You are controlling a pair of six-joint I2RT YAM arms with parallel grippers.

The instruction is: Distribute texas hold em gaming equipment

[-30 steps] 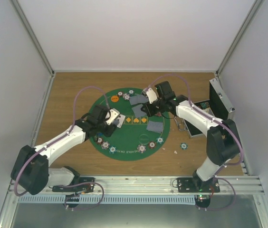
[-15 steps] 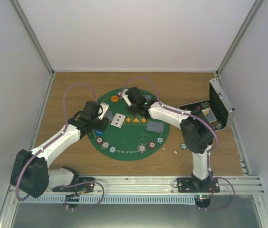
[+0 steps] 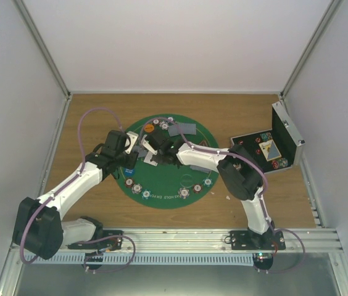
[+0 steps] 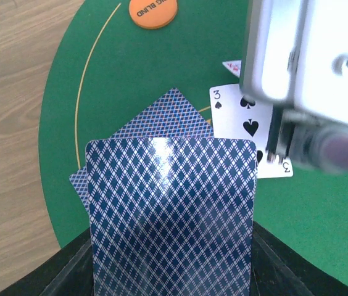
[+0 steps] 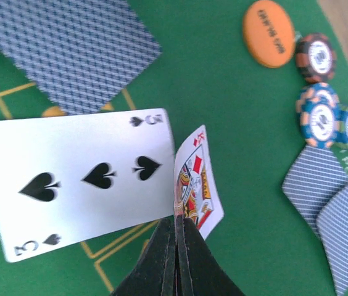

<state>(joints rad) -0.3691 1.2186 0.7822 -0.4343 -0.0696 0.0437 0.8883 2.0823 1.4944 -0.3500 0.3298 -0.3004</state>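
Note:
My left gripper (image 3: 132,148) (image 4: 171,250) is part shut on a blue-backed playing card (image 4: 171,216), held upright over the left of the green mat (image 3: 165,176). Two face-down cards (image 4: 161,114) lie under it. My right gripper (image 3: 152,150) (image 5: 177,223) is shut on a king of diamonds (image 5: 195,182), held on edge just above the mat. A face-up three of spades (image 5: 81,179) (image 4: 248,123) lies beside it. An orange disc (image 5: 268,32) (image 4: 152,9) (image 3: 149,127) and chips (image 5: 321,117) sit at the mat's far edge.
More face-down cards (image 3: 182,129) (image 5: 328,191) lie at the far side of the mat. Chips (image 3: 184,193) line the mat's near edge. The open metal case (image 3: 273,148) stands at the right on the wooden table (image 3: 87,117). White walls enclose the table.
My right arm moved a little left and down over the mat to the left-centre, beside my left gripper. The three of spades still lies face up on the mat.

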